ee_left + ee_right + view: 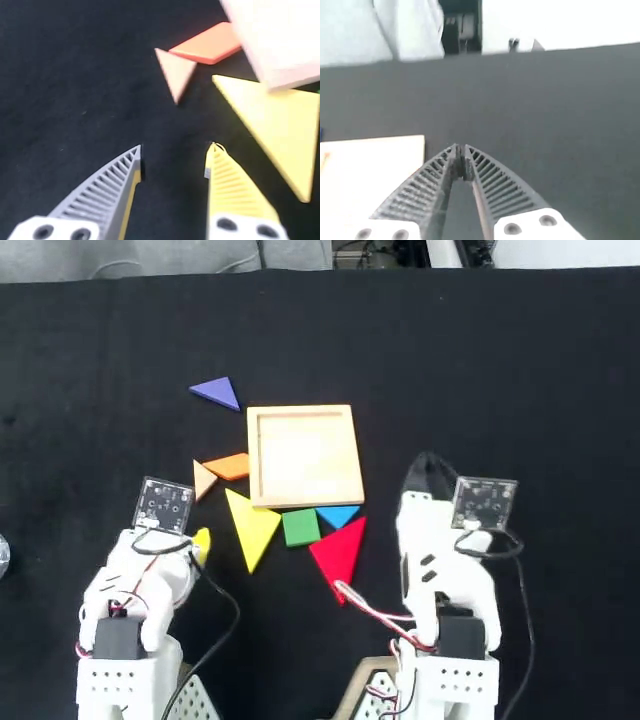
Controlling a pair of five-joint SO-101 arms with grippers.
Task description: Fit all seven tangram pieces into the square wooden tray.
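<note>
The left gripper [176, 150] is held open over the black cloth [75, 75], near the tan triangle [176, 75] and the yellow triangle [270, 120]. The right gripper [461, 152] is closed on nothing, near the square wooden tray [305, 455]. The green square [301, 527], blue triangle [338, 515] and red triangle [340, 552] are laid by the tray's near edge, and the purple triangle [216, 392] lies apart.

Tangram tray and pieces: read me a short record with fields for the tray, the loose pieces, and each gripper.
wooden tray: empty
pieces outside: purple triangle, orange parallelogram, tan triangle, yellow triangle, green square, blue triangle, red triangle
left gripper: open, empty, near the tan triangle
right gripper: shut, empty
</note>
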